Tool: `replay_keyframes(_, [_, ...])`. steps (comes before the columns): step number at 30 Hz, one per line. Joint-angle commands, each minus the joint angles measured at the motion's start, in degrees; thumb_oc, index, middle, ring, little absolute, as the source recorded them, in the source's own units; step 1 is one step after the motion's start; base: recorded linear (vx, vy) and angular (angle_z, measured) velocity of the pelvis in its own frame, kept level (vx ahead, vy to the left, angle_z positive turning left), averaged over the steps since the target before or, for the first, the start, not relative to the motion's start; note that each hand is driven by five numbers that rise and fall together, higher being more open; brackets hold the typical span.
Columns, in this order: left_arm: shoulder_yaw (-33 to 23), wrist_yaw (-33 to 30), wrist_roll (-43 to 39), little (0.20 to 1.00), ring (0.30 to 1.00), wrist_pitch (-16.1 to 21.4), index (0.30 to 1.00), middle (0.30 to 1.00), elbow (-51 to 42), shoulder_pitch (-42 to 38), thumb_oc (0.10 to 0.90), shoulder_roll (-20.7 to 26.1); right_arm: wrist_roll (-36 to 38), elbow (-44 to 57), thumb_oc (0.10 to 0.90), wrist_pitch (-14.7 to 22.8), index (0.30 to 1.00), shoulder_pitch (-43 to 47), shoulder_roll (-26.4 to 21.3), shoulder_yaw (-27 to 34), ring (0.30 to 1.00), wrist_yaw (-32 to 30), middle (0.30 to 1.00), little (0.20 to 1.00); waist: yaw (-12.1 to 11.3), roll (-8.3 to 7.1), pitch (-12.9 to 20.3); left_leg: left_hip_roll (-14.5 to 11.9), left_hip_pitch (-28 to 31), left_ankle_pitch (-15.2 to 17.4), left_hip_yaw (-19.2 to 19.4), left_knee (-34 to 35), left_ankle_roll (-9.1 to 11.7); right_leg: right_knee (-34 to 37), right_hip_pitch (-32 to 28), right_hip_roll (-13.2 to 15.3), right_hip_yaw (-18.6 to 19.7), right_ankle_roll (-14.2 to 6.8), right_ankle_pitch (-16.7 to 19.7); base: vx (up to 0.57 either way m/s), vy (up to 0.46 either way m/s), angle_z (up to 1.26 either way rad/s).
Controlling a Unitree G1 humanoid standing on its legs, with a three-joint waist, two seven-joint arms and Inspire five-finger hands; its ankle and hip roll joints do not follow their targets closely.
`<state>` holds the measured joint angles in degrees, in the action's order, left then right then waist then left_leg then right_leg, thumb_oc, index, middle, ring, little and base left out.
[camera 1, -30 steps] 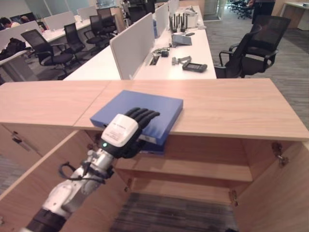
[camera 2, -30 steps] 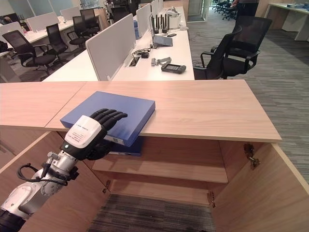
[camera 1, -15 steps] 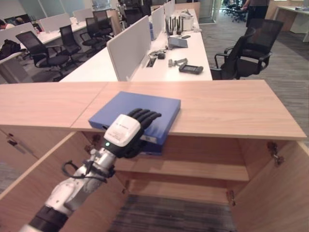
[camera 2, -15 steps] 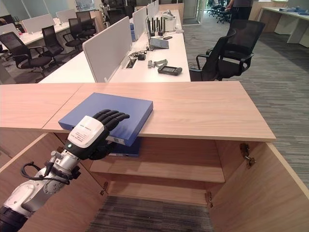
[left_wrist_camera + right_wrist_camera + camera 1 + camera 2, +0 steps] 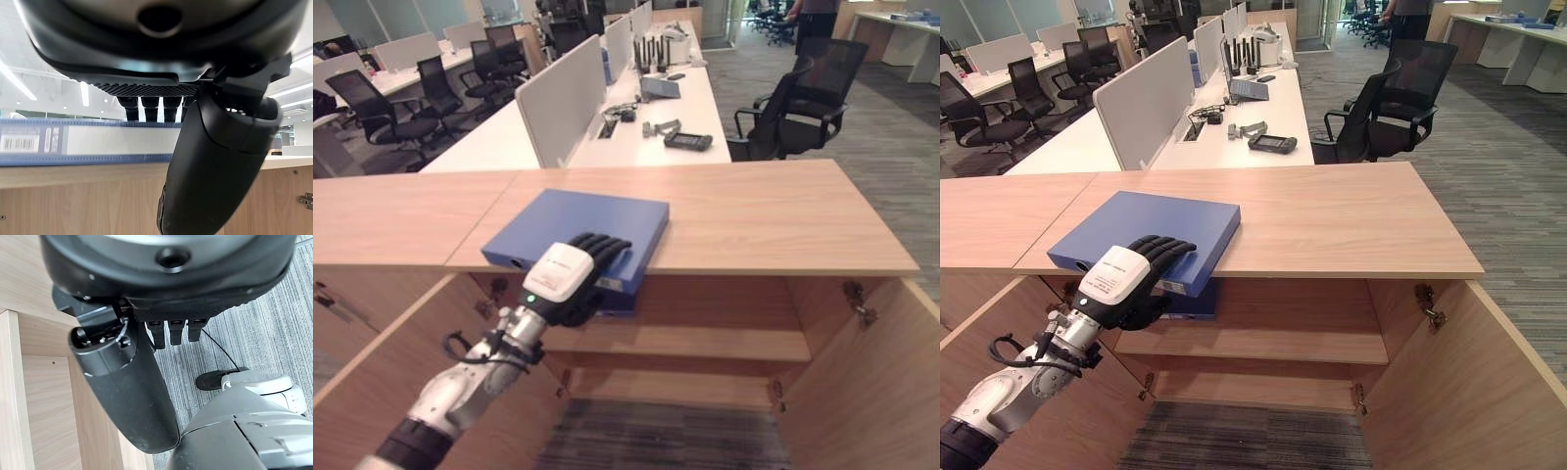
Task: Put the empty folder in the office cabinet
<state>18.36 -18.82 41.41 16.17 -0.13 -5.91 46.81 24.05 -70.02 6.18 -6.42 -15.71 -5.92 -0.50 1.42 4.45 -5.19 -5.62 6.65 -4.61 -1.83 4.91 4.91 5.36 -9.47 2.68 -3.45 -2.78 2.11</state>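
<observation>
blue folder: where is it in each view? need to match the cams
Left eye view: blue folder lies flat on the cabinet top, left of centre, near edge overhanging, left hand on it.
Right eye view: same spot, further left.
Left wrist view: its spine shows as a blue band past the fingers.
Right wrist view: not in it.
Shared landmark: the cabinet top's front edge.

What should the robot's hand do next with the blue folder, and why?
Probably pull the blue folder a little further off the cabinet top. The left hand is open around its overhanging front edge, fingers on top and thumb below, while most of it lies on the top. The shelf below, behind open doors, waits for it.
</observation>
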Motion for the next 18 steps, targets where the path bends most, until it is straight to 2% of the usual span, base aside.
replay_keyframes(1, [-3.3, -2.3, -0.9, 0.900, 0.900, -0.7, 0.900, 0.900, -0.9, -10.7, 0.800, 0.5, 2.6, 0.3, 0.800, 2.4, 0.900, 2.8, -0.5, 1.3, 0.900, -0.2, 0.900, 0.900, 0.1, -1.22, -0.1, -3.7, 3.8, 5.3, 1.4, 0.1, 3.6, -1.1, -2.2, 2.8, -2.3, -4.9, -6.0, 0.00, 0.000, 0.00])
replay_keyframes(8, [-3.4, -2.2, -0.9, 0.900, 0.900, -0.8, 0.900, 0.900, -0.5, -10.4, 0.800, 0.3, 2.7, 0.4, 0.800, 2.3, 0.900, 2.6, -0.4, 1.3, 0.900, -0.2, 0.900, 0.900, 0.1, -1.44, -0.1, -3.7, 3.9, 5.3, 1.5, 0.1, 3.6, -1.1, -2.3, 2.7, -2.2, -4.8, -6.0, 0.00, 0.000, 0.00])
replay_keyframes(9, [-3.4, -2.1, -1.0, 0.752, 0.752, -0.9, 0.752, 0.752, -0.4, -10.4, 0.701, 0.2, 2.8, 0.4, 0.800, 2.3, 0.900, 2.6, -0.4, 1.4, 0.900, -0.3, 0.900, 0.900, 0.1, -1.45, -0.1, -3.7, 3.9, 5.3, 1.5, 0.1, 3.6, -1.1, -2.3, 2.8, -2.2, -4.9, -6.0, 0.00, 0.000, 0.00])
replay_keyframes(10, [-3.4, -2.1, -1.0, 0.326, 0.326, -0.9, 0.326, 0.326, -0.4, -10.3, 0.417, 0.3, 2.8, 0.3, 0.800, 2.3, 0.900, 2.6, -0.5, 1.4, 0.900, -0.3, 0.900, 0.900, 0.1, -1.47, -0.1, -3.7, 3.9, 5.3, 1.5, 0.1, 3.5, -1.1, -2.3, 2.8, -2.2, -4.9, -6.0, 0.00, 0.000, 0.00])
replay_keyframes(11, [-3.4, -2.1, -1.0, 0.300, 0.300, -0.9, 0.300, 0.300, -0.4, -10.3, 0.400, 0.3, 2.8, 0.3, 0.800, 2.3, 0.900, 2.6, -0.5, 1.4, 0.900, -0.3, 0.900, 0.900, 0.1, -1.47, -0.1, -3.7, 3.9, 5.3, 1.5, 0.1, 3.5, -1.1, -2.3, 2.8, -2.2, -4.9, -6.0, 0.00, 0.000, 0.00])
replay_keyframes(18, [-4.0, -1.4, -2.2, 0.300, 0.300, -0.9, 0.300, 0.300, -0.4, -10.1, 0.400, -0.1, 2.8, 0.2, 0.800, 2.2, 0.900, 2.6, -0.3, 1.5, 0.900, -0.2, 0.900, 0.900, 0.1, -1.78, -0.1, -3.7, 3.7, 5.2, 1.6, 0.1, 3.5, -1.0, -2.0, 2.8, -2.1, -4.9, -5.8, 0.00, 0.000, 0.00])
